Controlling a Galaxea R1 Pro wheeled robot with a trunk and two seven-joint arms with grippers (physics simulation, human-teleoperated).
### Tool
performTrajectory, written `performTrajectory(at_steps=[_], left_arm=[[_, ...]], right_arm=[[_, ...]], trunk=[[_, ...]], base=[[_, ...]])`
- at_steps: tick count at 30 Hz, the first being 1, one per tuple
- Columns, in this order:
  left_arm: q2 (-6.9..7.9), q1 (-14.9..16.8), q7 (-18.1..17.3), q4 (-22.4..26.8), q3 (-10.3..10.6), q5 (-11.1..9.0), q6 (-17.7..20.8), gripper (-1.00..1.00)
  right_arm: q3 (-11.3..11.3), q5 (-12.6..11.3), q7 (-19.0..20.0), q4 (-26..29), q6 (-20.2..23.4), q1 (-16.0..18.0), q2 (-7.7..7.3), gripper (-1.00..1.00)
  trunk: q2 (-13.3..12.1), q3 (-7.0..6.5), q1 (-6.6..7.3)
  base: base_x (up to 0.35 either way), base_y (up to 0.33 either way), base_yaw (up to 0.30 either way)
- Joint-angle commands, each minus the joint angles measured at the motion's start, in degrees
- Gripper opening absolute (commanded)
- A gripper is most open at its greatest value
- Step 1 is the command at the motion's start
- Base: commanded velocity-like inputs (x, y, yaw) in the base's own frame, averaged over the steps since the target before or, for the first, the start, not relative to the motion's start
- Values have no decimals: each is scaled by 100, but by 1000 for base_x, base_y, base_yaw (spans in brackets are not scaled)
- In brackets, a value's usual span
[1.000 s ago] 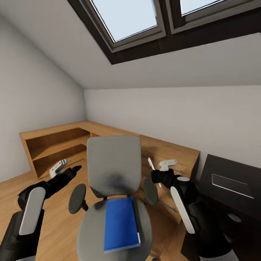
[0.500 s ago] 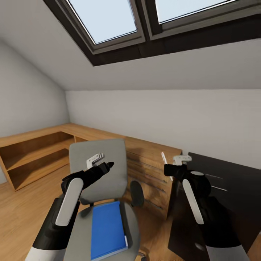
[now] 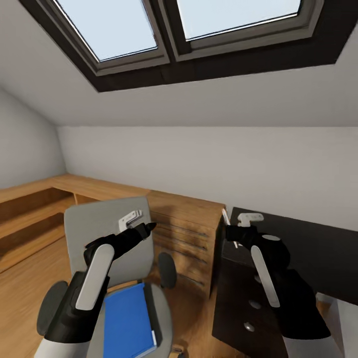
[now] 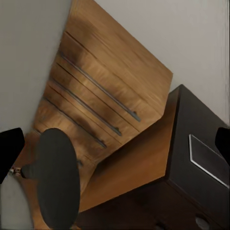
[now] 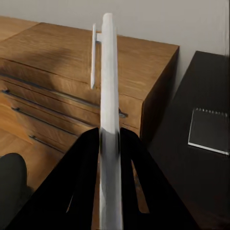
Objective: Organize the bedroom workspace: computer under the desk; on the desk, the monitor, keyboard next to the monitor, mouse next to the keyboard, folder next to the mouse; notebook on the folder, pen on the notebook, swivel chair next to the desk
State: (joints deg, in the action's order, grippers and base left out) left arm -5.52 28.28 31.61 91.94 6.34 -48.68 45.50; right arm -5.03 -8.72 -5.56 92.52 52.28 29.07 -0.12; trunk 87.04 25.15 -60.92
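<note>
Silver-white pen (image 5: 109,120) is sitting clamped in my right gripper (image 5: 110,139); my left gripper (image 3: 130,219) I cannot tell. My view is swinging right, bringing the desk (image 3: 308,253) and notebook (image 5: 209,130) closer; the folder (image 3: 127,323) is waiting on the swivel chair (image 3: 107,233).

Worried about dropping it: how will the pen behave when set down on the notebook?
The pen looks thin, smooth and round, so it may roll; its side clip might check that. It seems stiff and light in the right gripper.
</note>
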Motion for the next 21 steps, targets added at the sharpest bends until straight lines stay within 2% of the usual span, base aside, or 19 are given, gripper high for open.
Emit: performTrajectory(at_steps=[1, 21], left_arm=[[6, 0, 58, 10, -2, -62, 8, 100], [48, -33, 48, 19, -62, -57, 8, 100]], right_arm=[[-10, -68, -50, 3, 19, 5, -3, -100], [-7, -68, -50, 3, 19, 7, -7, -100]], trunk=[[-38, -12, 23], [-840, -371, 462]], base=[[0, 0, -297], [0, 0, -297]])
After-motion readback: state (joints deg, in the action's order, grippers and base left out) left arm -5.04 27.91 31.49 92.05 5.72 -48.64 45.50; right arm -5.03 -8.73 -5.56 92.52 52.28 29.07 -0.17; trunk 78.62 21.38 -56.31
